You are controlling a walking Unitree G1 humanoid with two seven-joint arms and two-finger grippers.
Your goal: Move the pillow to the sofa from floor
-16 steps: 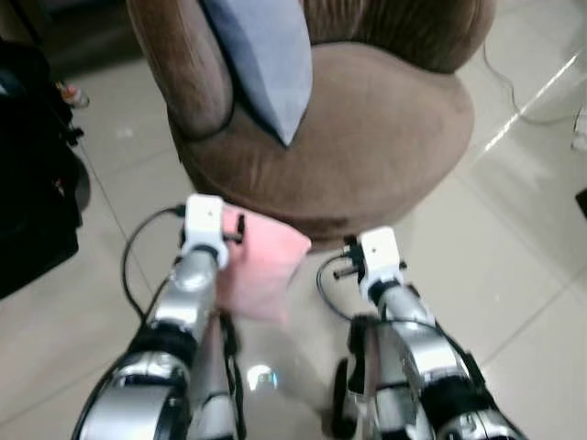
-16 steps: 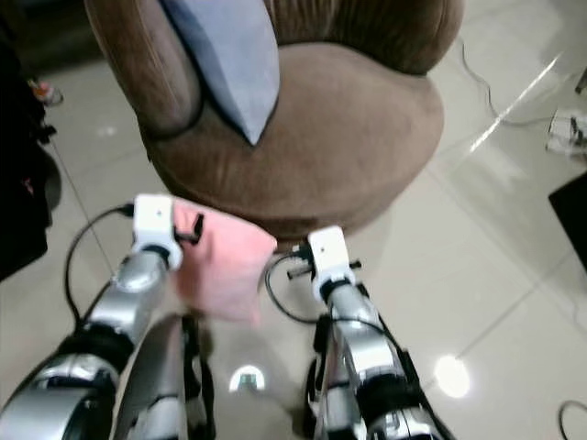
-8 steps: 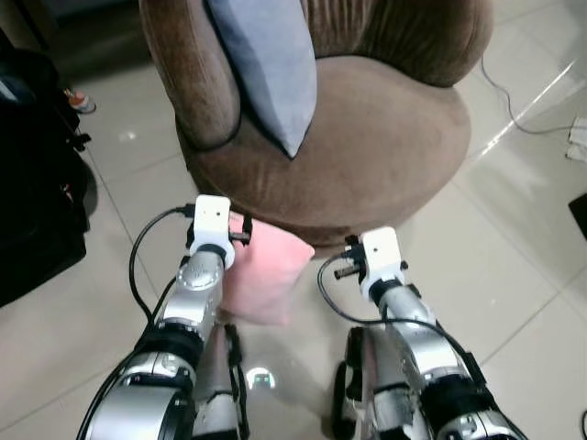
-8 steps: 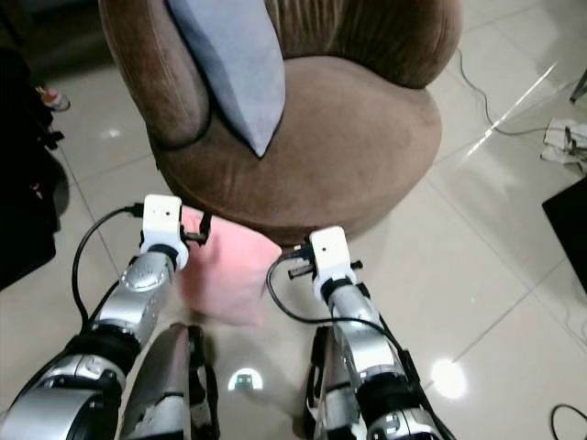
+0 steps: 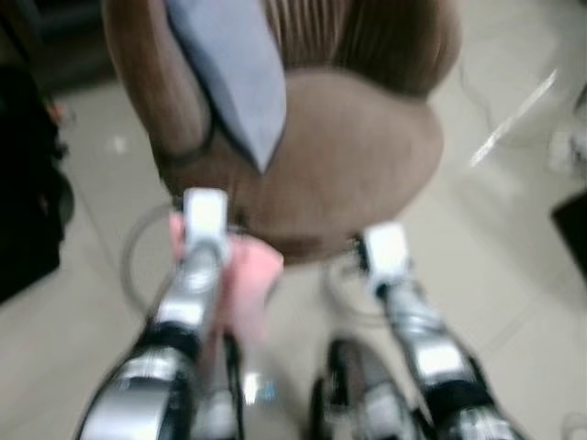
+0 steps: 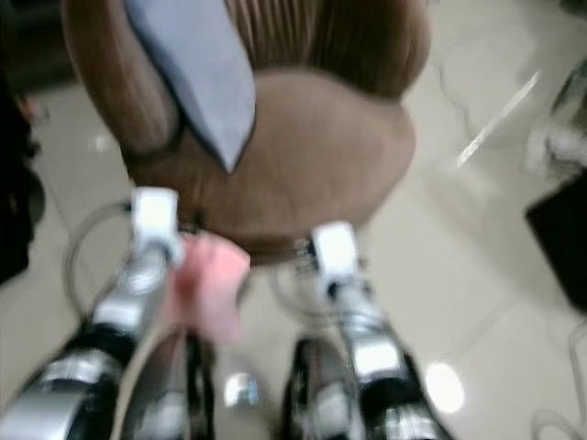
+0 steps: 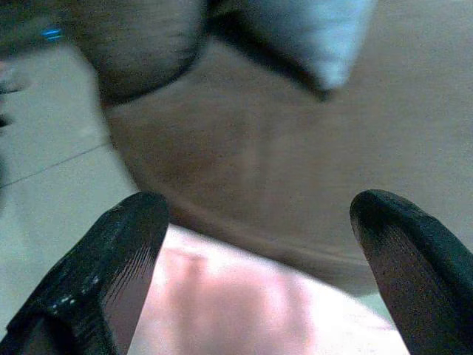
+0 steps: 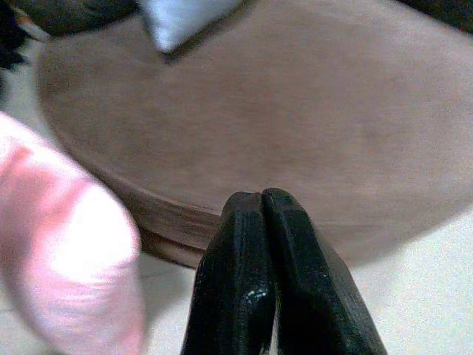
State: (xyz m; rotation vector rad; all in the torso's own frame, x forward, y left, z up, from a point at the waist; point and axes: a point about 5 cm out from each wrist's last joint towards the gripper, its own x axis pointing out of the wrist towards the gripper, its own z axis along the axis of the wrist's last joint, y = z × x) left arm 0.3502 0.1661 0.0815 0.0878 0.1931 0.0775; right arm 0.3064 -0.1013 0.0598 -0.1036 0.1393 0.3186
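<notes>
A pink pillow (image 5: 243, 284) hangs off the floor at my left gripper (image 7: 262, 207), whose two black fingers stand wide apart around it; the pillow (image 7: 244, 303) lies between them. Just ahead is the brown round sofa (image 5: 358, 156), its front edge close to the pillow. A grey-blue cushion (image 5: 229, 73) leans against the sofa's left arm. My right gripper (image 8: 262, 200) is shut with nothing in it and points at the sofa seat (image 8: 295, 111), with the pink pillow (image 8: 59, 244) beside it. The head views are blurred.
A black bulky object (image 5: 27, 183) stands on the left. Glossy pale tiles (image 5: 514, 275) run to the right, with a thin cable (image 5: 477, 82) and a dark object (image 5: 576, 220) at the right edge. My legs are below the arms.
The whole picture has shifted and blurred, so the camera moved. Both arms and the pink pillow now sit closer to the sofa's front edge. The left gripper still holds the pillow.
</notes>
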